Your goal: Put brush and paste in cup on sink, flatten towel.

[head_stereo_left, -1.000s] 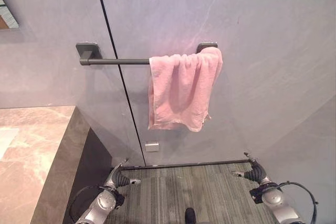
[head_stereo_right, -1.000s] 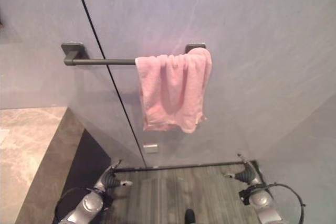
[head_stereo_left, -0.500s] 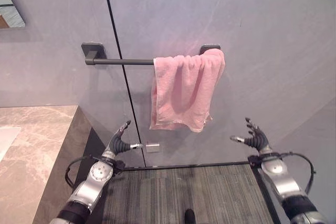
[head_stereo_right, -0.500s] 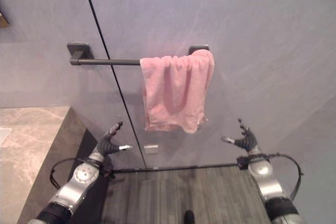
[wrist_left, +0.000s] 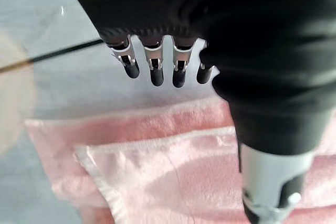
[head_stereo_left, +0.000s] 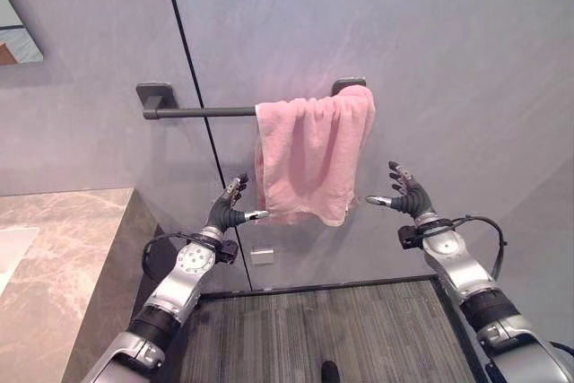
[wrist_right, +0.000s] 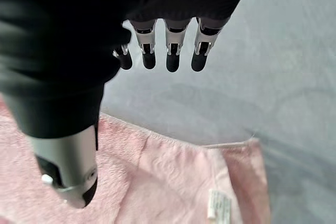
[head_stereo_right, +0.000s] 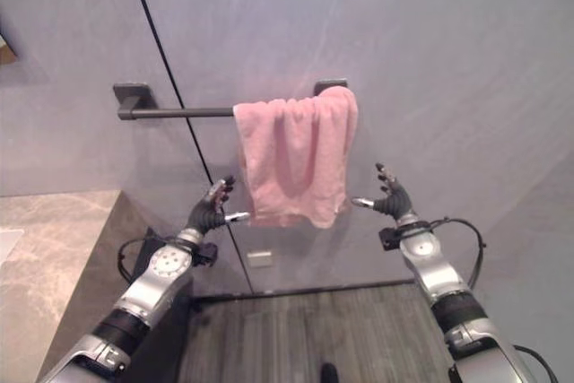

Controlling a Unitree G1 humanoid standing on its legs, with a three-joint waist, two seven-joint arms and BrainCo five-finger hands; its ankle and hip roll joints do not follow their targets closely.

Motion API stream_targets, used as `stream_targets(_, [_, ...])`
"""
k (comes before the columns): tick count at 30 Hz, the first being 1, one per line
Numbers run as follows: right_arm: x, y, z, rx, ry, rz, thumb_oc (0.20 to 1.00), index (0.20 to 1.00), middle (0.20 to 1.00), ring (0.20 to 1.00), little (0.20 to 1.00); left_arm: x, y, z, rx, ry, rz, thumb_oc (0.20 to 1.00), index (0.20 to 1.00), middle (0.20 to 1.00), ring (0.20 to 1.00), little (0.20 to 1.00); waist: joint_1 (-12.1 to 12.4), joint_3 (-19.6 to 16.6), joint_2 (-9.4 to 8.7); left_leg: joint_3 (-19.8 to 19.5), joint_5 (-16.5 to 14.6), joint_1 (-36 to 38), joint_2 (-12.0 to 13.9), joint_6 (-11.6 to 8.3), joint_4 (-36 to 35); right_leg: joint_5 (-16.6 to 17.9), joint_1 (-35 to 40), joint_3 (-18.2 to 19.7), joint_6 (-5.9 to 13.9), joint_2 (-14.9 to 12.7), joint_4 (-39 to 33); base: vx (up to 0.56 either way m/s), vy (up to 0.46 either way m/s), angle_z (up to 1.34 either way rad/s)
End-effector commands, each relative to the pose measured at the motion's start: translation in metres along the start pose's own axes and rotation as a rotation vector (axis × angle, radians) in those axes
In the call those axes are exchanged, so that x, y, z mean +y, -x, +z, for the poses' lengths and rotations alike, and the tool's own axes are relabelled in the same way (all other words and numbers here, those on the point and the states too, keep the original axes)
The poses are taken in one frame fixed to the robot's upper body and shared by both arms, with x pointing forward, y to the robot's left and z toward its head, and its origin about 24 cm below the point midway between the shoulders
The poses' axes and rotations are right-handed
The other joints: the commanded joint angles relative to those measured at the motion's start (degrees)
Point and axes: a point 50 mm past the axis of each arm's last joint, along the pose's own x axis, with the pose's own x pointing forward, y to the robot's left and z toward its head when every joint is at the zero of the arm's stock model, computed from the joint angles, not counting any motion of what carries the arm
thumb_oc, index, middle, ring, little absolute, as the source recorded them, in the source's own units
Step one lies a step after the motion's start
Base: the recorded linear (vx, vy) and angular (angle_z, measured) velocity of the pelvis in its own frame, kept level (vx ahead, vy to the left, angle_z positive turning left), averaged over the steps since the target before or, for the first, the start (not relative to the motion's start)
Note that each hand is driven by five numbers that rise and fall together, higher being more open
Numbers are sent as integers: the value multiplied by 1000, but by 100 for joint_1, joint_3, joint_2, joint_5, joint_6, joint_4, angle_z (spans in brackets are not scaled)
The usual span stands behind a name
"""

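Note:
A pink towel (head_stereo_left: 314, 152) hangs bunched at the right end of a dark wall rail (head_stereo_left: 202, 112), folded over itself. My left hand (head_stereo_left: 228, 213) is raised just left of the towel's lower edge, open, its thumb pointing at the cloth without touching. To the right of the towel, near its lower corner, my right hand (head_stereo_left: 408, 198) is up and open, also apart from it. In the wrist views the left hand's fingers (wrist_left: 152, 69) and the right hand's fingers (wrist_right: 170, 51) stand straight above the pink towel (wrist_right: 173, 182), which bears a small white label (wrist_right: 215, 203).
A grey wall with a black vertical seam (head_stereo_left: 193, 105) backs the rail. A brown marble counter (head_stereo_left: 54, 248) with a white basin edge (head_stereo_left: 11, 253) lies at the lower left. A small metal plate (head_stereo_left: 261, 256) sits low on the wall above the striped grey floor (head_stereo_left: 314, 329).
Both hands have risen to either side of the towel's lower edge. The view has shifted slightly.

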Motion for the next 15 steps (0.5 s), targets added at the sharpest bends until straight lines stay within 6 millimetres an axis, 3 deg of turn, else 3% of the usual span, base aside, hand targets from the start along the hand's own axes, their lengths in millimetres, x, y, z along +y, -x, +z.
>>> stream_targets(1, [2, -25, 36, -100, -96, -6, 1000, 1000, 1000, 1000, 1000, 1, -22, 22, -61, 3, -17, 1000, 1000, 1000, 1000, 1000, -30, -6, -194, 134, 240, -80, -178, 112, 21, 16, 267, -29, 438, -350, 128, -1, 6, -4])
stream_targets(14, [32, -37, 47, -86, -193, 54, 1000, 1000, 1000, 1000, 1000, -16, -38, 20, -3, 10, -31, 1000, 1000, 1000, 1000, 1000, -85, 21, -116, 183, 245, -32, -156, 83, 21, -5, 279, 10, 422, -334, 102, -1, -1, -1])
stream_targets(15, [34, -37, 47, -86, -193, 57, 1000, 1000, 1000, 1000, 1000, -17, -39, 19, 3, 8, -30, 931, 931, 931, 931, 931, -89, 21, -110, 182, 243, -25, -155, 82, 21, -13, 290, 5, 415, -333, 102, 0, 0, 0])
